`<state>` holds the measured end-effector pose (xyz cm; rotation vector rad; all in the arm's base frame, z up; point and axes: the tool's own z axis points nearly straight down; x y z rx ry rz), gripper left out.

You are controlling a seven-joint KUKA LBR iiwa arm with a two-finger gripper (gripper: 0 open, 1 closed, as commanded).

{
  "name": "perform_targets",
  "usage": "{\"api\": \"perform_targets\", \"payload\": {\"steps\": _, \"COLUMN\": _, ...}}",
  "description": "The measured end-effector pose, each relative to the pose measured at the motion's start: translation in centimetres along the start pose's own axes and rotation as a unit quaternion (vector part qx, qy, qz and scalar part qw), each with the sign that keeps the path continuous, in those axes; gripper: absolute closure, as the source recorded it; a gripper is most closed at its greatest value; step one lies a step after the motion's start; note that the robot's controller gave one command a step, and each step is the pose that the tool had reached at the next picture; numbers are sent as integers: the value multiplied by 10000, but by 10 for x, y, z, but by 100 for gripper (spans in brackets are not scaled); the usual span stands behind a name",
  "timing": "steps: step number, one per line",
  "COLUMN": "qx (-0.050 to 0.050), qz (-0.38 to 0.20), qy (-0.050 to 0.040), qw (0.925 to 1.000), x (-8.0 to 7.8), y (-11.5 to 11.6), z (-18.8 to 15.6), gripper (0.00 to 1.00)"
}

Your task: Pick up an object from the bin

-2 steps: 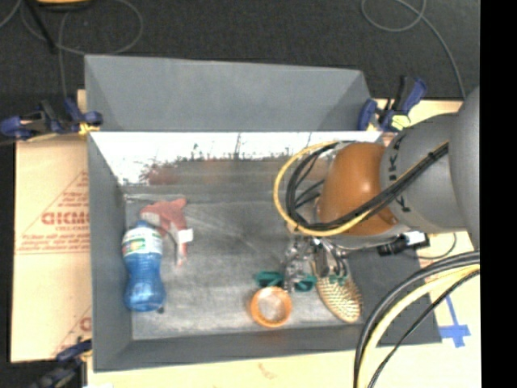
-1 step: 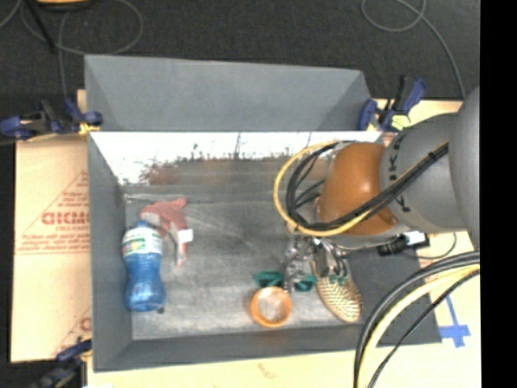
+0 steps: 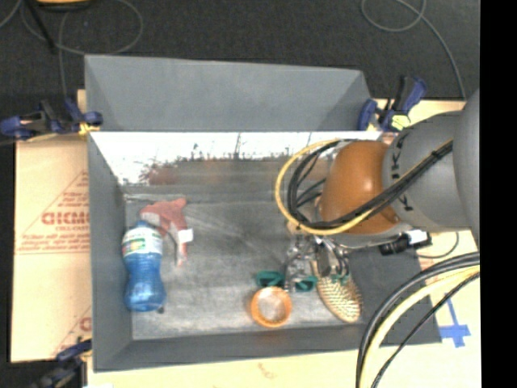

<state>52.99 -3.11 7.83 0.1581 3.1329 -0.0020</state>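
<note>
Three things are being seen just beside the tool (image 3: 317, 263): a green piece (image 3: 275, 280), an orange disc (image 3: 271, 306) and a tan woven oval (image 3: 340, 297), though whether it is spread cannot be told.

The grey bin (image 3: 218, 103) has a blue bottle (image 3: 144, 267) lying by its left wall, with a pink piece (image 3: 166, 215) beside the bottle's top. Near the front wall lie an orange cup (image 3: 271, 306), a green piece (image 3: 271, 280) and a tan oval brush (image 3: 341, 297).

Blue bottle (image 3: 144, 269) at left; pink sprayer (image 3: 167, 215) beside it
</note>
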Motion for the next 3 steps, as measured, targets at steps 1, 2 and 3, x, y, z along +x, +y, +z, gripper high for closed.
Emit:
{"api": "perform_targets", "payload": {"steps": 1, "qx": -1, "qz": -6, "qy": 9, "qw": 10000, "x": 0, "y": 0, "z": -10, "gripper": 100}}
{"api": "perform_targets", "payload": {"steps": 2, "qx": -3, "qz": -12, "qy": 6, "qw": 10000, "x": -1, "y": 0, "z": -21, "gripper": 100}}
{"api": "perform_targets", "payload": {"steps": 3, "qx": -5, "qz": -17, "qy": 36, "qw": 10000, "x": 1, "y": 0, "z": -38, "gripper": 100}}
